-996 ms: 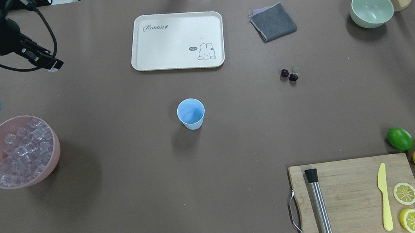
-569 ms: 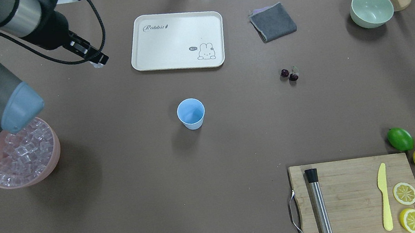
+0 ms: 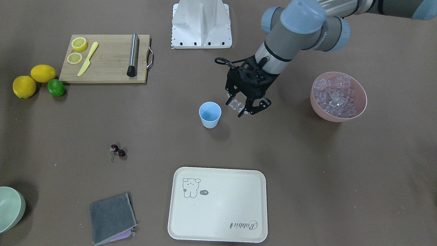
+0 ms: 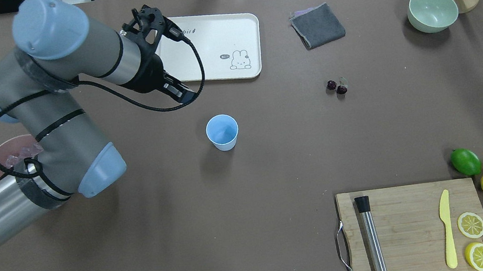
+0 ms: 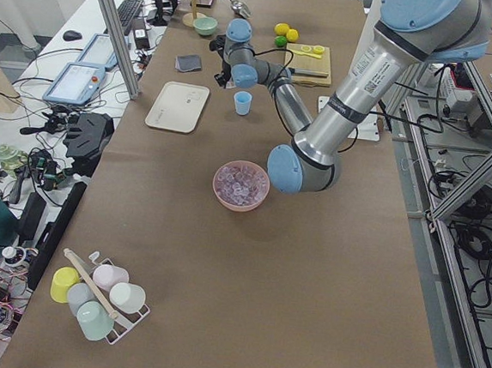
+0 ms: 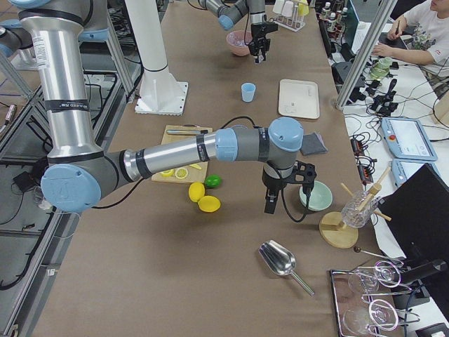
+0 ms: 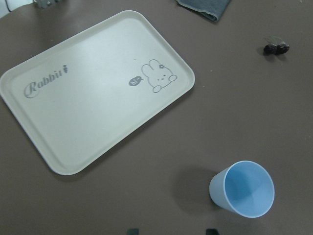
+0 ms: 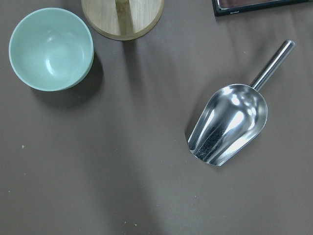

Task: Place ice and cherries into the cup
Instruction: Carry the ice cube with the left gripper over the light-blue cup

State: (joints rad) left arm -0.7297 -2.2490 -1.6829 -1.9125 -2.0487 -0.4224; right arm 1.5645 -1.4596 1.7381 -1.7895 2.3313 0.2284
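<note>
Two ice cubes show plainly in the front-facing view, pinched in the left gripper (image 3: 241, 107), jaws narrowed onto them, just at 3 o'clock of the cup (image 3: 210, 114). The cherries (image 3: 117, 151) lie at the cup's 8 o'clock. Overhead, the arm (image 4: 73, 64) hides those cubes. The left wrist view reads "Rabbit" and "hi" on the tray (image 7: 88, 107). The right gripper (image 6: 269, 205) appears only from the right side, and it is open.
</note>
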